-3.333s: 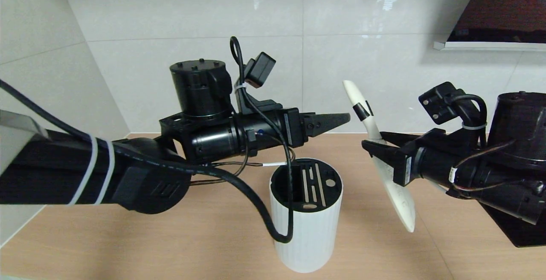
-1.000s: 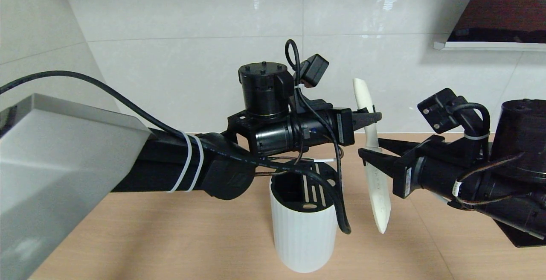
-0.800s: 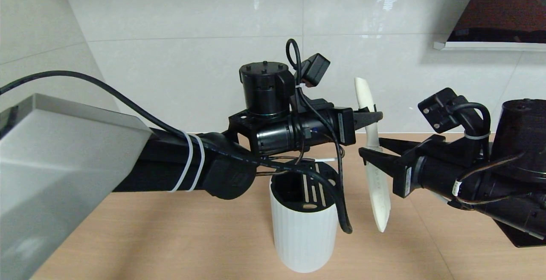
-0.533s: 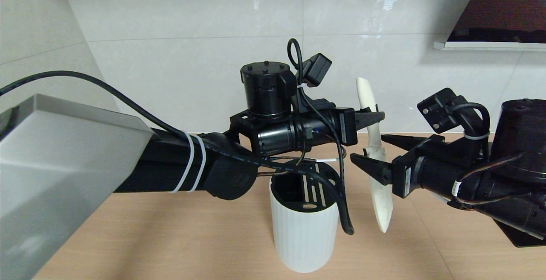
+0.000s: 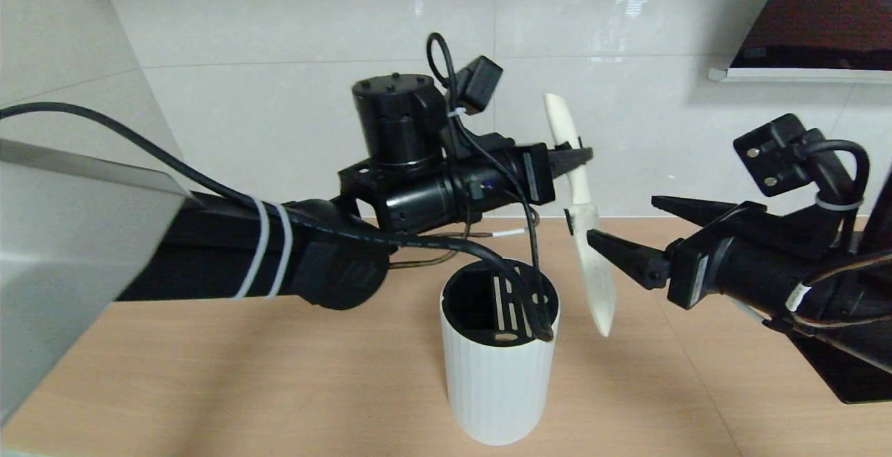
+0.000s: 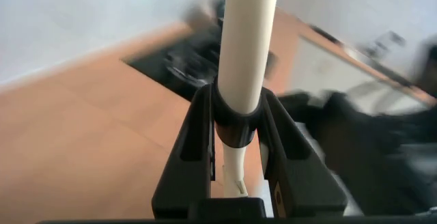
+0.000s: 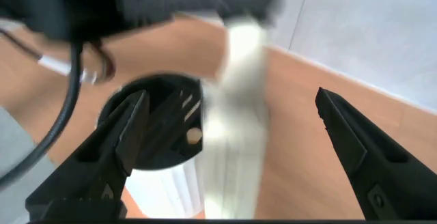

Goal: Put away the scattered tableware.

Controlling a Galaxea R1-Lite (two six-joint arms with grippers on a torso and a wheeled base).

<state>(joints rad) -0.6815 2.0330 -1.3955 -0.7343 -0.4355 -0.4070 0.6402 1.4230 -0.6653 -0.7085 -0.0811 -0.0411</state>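
I am pinching the handle of the cream-white plastic knife (image 5: 592, 269) between the pressed-in fingers of my left gripper (image 5: 575, 157), holding it nearly upright with the blade tip pointing down. It is hanging in the air just beside the white ribbed cylindrical holder with a black slotted top (image 5: 498, 380), which is standing on the light wooden counter (image 5: 209, 387). My right gripper (image 5: 624, 219) is hovering by the blade with its fingers spread wide, gripping nothing.

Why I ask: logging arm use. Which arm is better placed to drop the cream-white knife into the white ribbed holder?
Left. The left gripper is shut on the cream-white knife, hanging blade-down near the white ribbed holder; the right gripper is open, empty.
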